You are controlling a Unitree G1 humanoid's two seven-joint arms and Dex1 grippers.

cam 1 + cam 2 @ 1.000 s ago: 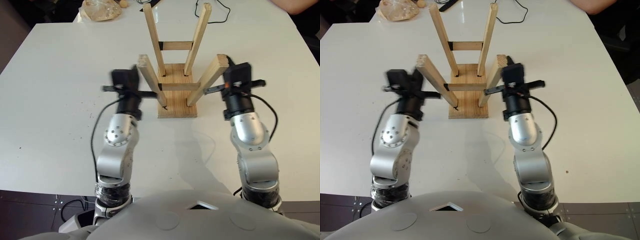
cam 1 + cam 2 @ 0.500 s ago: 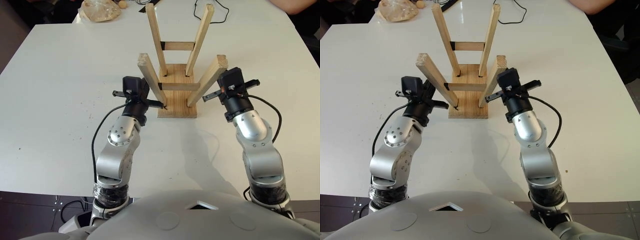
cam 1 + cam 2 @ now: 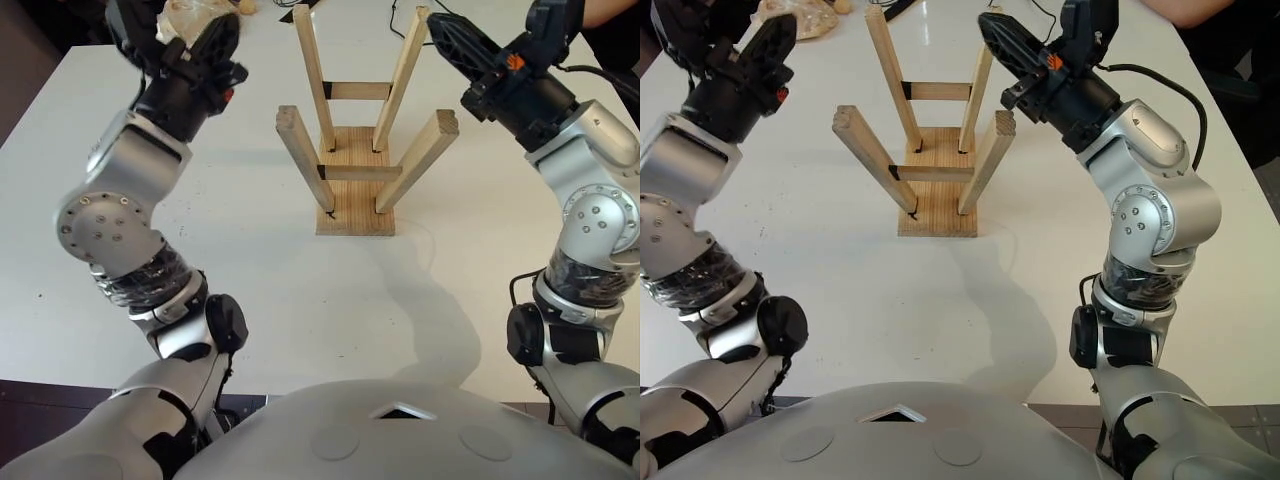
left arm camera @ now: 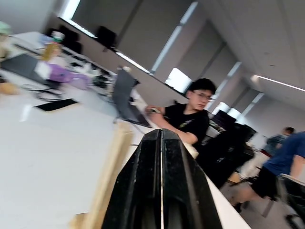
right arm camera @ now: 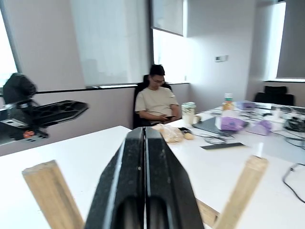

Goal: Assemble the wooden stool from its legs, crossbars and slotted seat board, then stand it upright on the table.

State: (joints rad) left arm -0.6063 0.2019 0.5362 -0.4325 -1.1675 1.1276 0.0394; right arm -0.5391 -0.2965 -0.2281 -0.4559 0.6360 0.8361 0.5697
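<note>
- One white worktop (image 3: 89,284) carried the whole assembly near its middle, within reach of both arms.
- Stool (image 3: 352,172) sat inverted: seat board (image 3: 355,222) flat down, four legs up, crossbars fitted. Judged ready for flipping upright.
- Left hand (image 3: 770,45) and right hand (image 3: 998,30) hovered raised on either side of the stool, both clenched, holding nothing.

Upturned pale wooden stool (image 3: 355,175) stands mid-bench, four legs splayed up and outward. The white bench (image 3: 186,235) lies bare and wide to the left, right and near sides of it. The near crossbar (image 3: 355,172) and far crossbar (image 3: 355,92) bar the way in from near or far; the gap between the leg pairs opens sideways. A crumpled clear plastic bag (image 3: 203,20) and a black cable (image 3: 394,18) sit at the far edge. The right gripper (image 3: 437,22), fingers pressed together, hangs just beside the far right leg tip.
</note>
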